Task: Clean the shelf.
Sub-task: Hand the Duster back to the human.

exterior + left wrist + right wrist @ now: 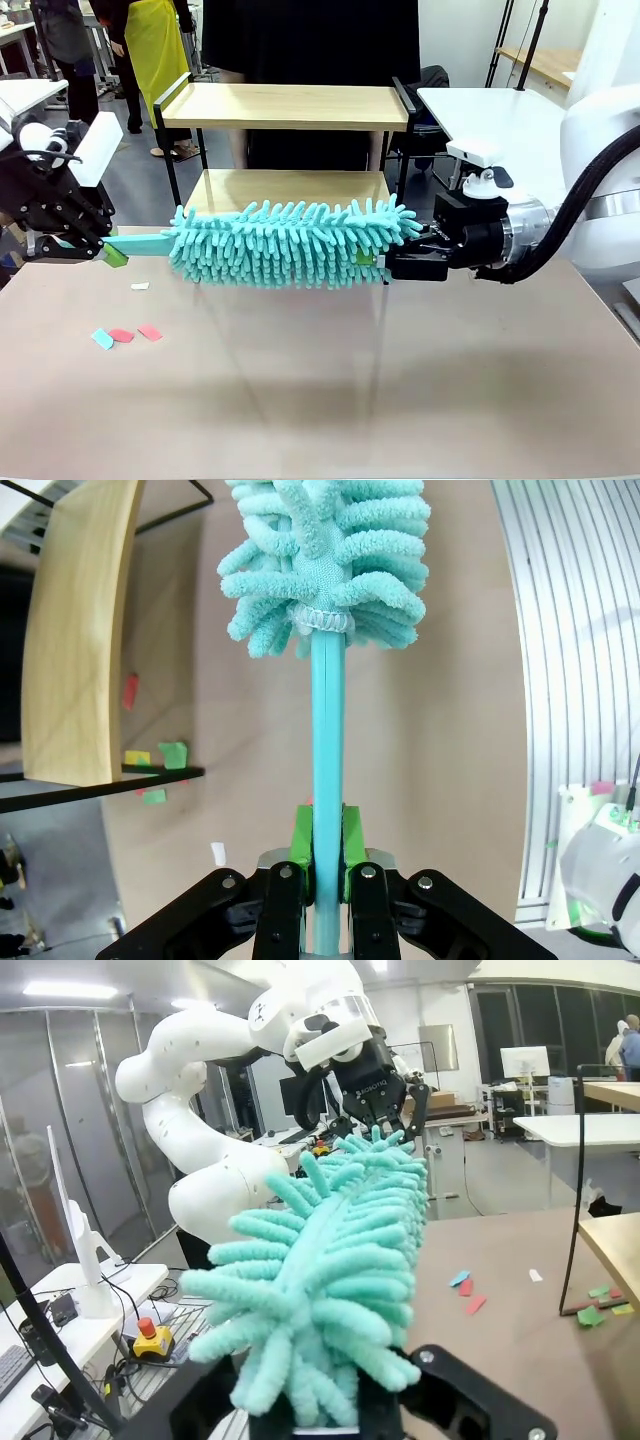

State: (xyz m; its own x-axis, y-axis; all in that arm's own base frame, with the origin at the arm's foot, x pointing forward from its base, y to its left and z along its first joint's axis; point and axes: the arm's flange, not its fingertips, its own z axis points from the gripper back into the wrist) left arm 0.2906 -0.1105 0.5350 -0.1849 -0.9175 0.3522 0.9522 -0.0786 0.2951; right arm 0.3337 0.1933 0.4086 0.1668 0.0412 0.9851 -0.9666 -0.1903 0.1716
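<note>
**A:** Two arms on one duster [290, 243] right now. Our left fingers [326, 855] are closed tight on the teal handle [328, 780]; in the left wrist view the green pads [301, 842] press it from both sides. The fluffy head hangs in the air above the surface [320, 390], lying roughly level between the two arms.

**B:** And our right fingers [395, 262]?

**A:** They sit at the far tip of the fluffy head. The front view has a bit of green pad poking out among the strands, and the right wrist view has the strands bunched up over the fingers, so although they're closed around the end of the duster, we can't tell whether they really hold it.

**B:** Where's the shelf [285, 105]?

**A:** At the far edge of the surface, near the middle, just behind the duster. Both wooden boards show, and the duster head overlaps the front of the lower board [290, 185] from our camera. A person stands right behind it.

**B:** Anything else down there?

**A:** Some little coloured scraps [125, 336] toward the left edge, plus a few under the shelf in the wrist views.
</note>
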